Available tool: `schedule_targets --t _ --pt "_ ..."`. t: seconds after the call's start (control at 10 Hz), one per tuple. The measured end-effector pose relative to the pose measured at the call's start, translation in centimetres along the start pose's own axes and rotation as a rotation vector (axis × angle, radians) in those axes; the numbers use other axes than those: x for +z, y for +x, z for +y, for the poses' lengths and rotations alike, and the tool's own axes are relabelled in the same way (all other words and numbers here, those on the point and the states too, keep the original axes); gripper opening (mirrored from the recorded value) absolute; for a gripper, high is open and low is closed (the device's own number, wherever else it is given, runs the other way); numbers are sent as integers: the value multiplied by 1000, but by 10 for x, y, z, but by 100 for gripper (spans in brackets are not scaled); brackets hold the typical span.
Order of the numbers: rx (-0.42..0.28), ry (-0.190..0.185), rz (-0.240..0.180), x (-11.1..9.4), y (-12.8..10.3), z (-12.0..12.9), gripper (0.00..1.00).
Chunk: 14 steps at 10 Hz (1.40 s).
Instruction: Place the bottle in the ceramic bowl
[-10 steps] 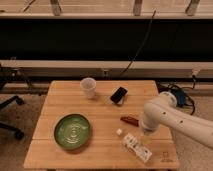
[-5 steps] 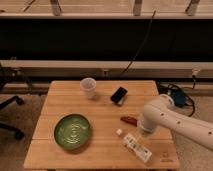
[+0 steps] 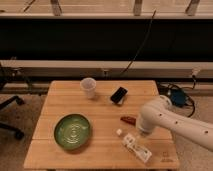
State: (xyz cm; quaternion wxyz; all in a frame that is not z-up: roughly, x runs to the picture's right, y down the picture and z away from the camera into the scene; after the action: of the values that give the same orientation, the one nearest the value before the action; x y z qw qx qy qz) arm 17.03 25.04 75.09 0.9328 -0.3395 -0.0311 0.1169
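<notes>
The arm (image 3: 172,122) has crept a little to the left and toward the near edge of the table (image 3: 65,100) over the last second, so its rounded end now sits almost over the bottle (image 3: 136,147). The gripper (image 3: 143,133) is at that lower end of the arm, just above the far end of the bottle. It is holding nothing, but whether it is wide or narrow cannot be told because of the bulk of the arm.

The bottle has not moved. It lies flat on the near right part of the table, set at a slant, with its small white cap pointing far-left and its body running toward the near right corner. The bowl (image 3: 56,132) has not moved either. It sits on the near left part of the table, well apart from the bottle, and nothing is in it.

My reading is that this is the approach to the pick and the bottle has not been lifted yet. The carry to the left and the drop into the bowl are not yet done.

The small red-brown item (image 3: 128,119) lies just far of the gripper and could get nudged. The cup (image 3: 88,87) and the black item (image 3: 119,94) on the far side are out of the way
</notes>
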Motion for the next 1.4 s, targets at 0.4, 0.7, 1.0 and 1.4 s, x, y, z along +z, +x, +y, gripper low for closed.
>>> schedule_targets --t 0.4,0.7,1.0,1.4 --pt "-6 -18 -20 -25 -1 19 80" --pt "-5 -26 -18 -22 1 32 80" --pt "15 -22 -12 -13 7 41 80" --pt "32 4 -15 -1 12 49 80"
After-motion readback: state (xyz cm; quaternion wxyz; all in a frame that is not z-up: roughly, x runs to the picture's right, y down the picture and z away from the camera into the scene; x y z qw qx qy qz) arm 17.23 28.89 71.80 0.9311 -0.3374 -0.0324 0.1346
